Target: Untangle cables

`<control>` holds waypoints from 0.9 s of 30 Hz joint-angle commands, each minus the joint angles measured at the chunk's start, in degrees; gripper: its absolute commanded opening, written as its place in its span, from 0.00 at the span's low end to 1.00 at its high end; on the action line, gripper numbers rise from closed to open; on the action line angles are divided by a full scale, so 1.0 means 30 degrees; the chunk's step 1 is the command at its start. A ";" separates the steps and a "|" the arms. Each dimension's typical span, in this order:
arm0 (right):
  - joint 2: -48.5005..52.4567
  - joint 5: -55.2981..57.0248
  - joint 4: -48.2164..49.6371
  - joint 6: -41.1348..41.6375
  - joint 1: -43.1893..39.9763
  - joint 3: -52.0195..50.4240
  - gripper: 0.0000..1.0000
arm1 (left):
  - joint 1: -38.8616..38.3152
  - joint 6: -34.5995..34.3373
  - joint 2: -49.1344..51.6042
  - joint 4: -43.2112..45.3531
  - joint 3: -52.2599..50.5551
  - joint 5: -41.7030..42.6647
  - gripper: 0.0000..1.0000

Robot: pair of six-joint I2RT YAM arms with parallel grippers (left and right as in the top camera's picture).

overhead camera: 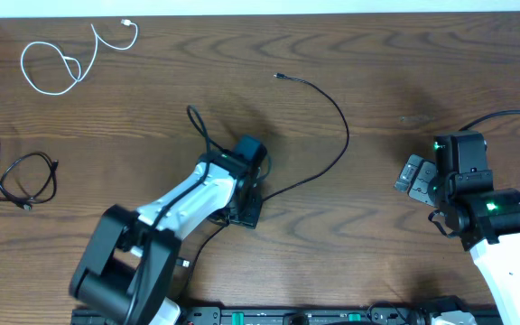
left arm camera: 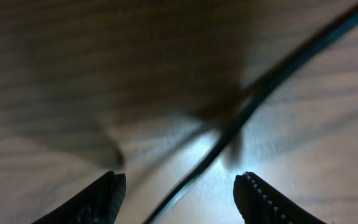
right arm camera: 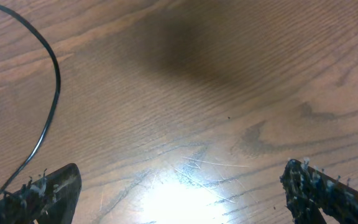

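Note:
A long black cable (overhead camera: 343, 135) runs from its plug at top centre, curves right, then comes back down-left under my left gripper (overhead camera: 247, 209). In the left wrist view this cable (left arm camera: 272, 78) lies on the wood and passes between the fingers of my left gripper (left arm camera: 180, 183), which stand apart and do not pinch it. A white cable (overhead camera: 61, 63) lies looped at the far left. A short black cable (overhead camera: 21, 176) is coiled at the left edge. My right gripper (overhead camera: 413, 176) is open over bare wood at the right. In its wrist view, the right gripper (right arm camera: 180, 180) holds nothing, and the black cable (right arm camera: 51, 93) arcs past its left finger.
The wooden table (overhead camera: 404, 72) ends at a white strip along the back. My left arm (overhead camera: 170, 208) stretches diagonally from the front left toward the middle. The right arm's white forearm fills the front right corner.

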 commanded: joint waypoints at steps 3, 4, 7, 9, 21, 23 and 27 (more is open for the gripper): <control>-0.0117 0.0160 -0.0015 0.0219 -0.0124 0.0029 0.99 | -0.0007 0.0277 0.1370 0.0277 -0.0007 -0.0780 0.59; -0.0117 0.0160 -0.0015 0.0219 -0.0131 0.0029 0.99 | -0.0007 0.0277 0.1486 0.0277 -0.0007 -0.0954 0.55; -0.0117 0.0160 -0.0015 0.0219 -0.0131 0.0029 0.99 | -0.0007 0.0335 0.1617 0.0255 -0.0007 -0.0947 0.24; -0.0117 0.0160 -0.0015 0.0219 -0.0131 0.0029 0.99 | -0.0022 0.0328 0.1610 0.0270 -0.0007 -0.0736 0.11; -0.0117 0.0160 -0.0015 0.0219 -0.0131 0.0029 0.99 | 0.0000 -0.0532 -0.0823 -0.0699 0.1224 0.0466 0.07; -0.0117 0.0160 -0.0015 0.0219 -0.0131 0.0029 0.99 | 0.0000 -0.1603 -0.2623 -0.0816 0.1676 0.0466 0.07; -0.0117 0.0160 -0.0015 0.0219 -0.0131 0.0029 0.99 | 0.0000 -0.2215 -0.6936 -0.0350 0.1982 0.0466 0.07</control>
